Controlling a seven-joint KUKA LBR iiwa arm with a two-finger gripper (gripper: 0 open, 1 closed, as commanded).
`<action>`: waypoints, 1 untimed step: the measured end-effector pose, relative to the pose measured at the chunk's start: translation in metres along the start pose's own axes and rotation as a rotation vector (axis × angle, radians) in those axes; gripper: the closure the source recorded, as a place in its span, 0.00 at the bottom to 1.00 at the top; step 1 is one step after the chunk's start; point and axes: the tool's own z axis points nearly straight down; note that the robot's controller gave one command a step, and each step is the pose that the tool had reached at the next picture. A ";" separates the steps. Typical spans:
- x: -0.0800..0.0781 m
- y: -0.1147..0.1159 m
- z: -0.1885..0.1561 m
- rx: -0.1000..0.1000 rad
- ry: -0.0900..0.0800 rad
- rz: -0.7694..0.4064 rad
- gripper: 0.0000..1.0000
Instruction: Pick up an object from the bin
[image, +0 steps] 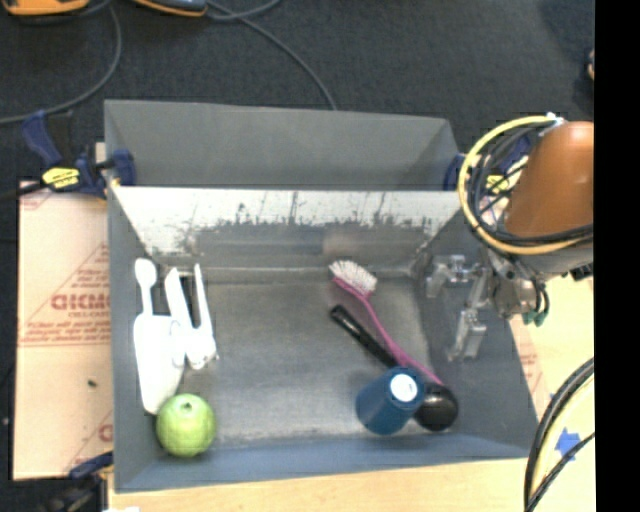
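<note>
Near the right wall of the bin (280, 150) I've got the gripper (462, 315) hanging over bare floor; can't tell if it's spread or pressed together. Closest thing is the pink brush (355, 277) just to its left, with a black-handled tool (352, 328) alongside. Blue cup (385, 402) and black round thing (438, 409) sit front right. Far left are a green apple (186, 423) and white plastic pieces (160, 345).

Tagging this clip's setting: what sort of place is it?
Likely a robotics lab's grasping rig: a grey metal bin of mismatched things, a green apple and pink dish brush, with a robot gripper inside.
</note>
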 end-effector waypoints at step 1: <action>-0.001 0.001 -0.005 0.001 -0.008 -0.004 0.00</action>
